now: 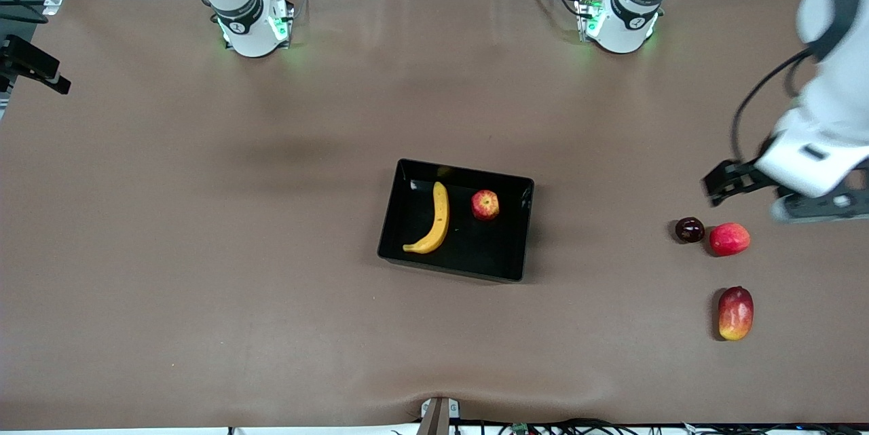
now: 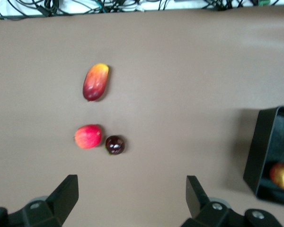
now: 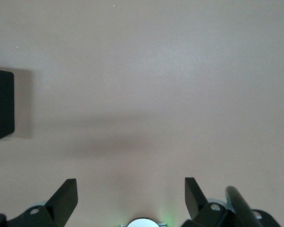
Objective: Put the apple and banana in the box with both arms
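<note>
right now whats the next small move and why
Probably none beyond retreating: the banana and apple both lie in the box. The left gripper is open and empty over the table near the spare fruits; the right gripper is open too. Lifting the left arm clear seems sensible.

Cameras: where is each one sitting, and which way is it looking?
Front view: high across the table, facing both arm bases; shows the box with banana and apple, and the left claw.
Left wrist view: on the left arm, looking down past its open claw at three loose fruits.
Right wrist view: on the right arm, open claw over bare table.
Shared: all three see the box.
</note>
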### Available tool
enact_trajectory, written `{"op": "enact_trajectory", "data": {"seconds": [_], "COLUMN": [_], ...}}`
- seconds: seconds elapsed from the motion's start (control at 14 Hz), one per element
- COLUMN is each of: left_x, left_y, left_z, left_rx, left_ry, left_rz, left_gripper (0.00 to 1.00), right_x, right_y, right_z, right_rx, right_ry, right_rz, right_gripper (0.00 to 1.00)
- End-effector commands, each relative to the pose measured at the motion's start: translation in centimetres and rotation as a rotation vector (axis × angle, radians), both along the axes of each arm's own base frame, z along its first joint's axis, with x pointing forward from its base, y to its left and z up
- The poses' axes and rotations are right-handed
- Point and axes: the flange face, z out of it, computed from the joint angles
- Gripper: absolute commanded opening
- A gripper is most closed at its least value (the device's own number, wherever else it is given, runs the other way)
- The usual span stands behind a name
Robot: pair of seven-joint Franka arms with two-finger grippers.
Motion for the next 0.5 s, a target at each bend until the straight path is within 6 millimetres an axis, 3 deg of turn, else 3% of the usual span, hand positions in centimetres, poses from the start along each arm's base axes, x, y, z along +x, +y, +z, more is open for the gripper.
{"op": "enact_trajectory", "data": {"seconds": [0.0,0.14,0.43], "left_x": [-2.8,-4.2,-7.0], "left_y": [0.8,2.1,2.2], "left_z": [2.3,4.1,5.8], "left_rx": [-0.007,-0.033,-0.027], "left_ry": [0.025,0.025,0.064], "left_rz": [-0.010,0.022,0.039], "left_gripper": [1.00,1.00,1.00], "right_x": [0.2,0.1,-0.1], "right_y": [-0.4,-0.1,-0.3], "right_z": [0.1,0.2,0.2], "right_rx": [-0.001,-0.001,0.000], "right_ry": [0.002,0.005,0.008], "right_rz": [0.001,0.006,0.003], "right_gripper": [1.00,1.00,1.00]}}
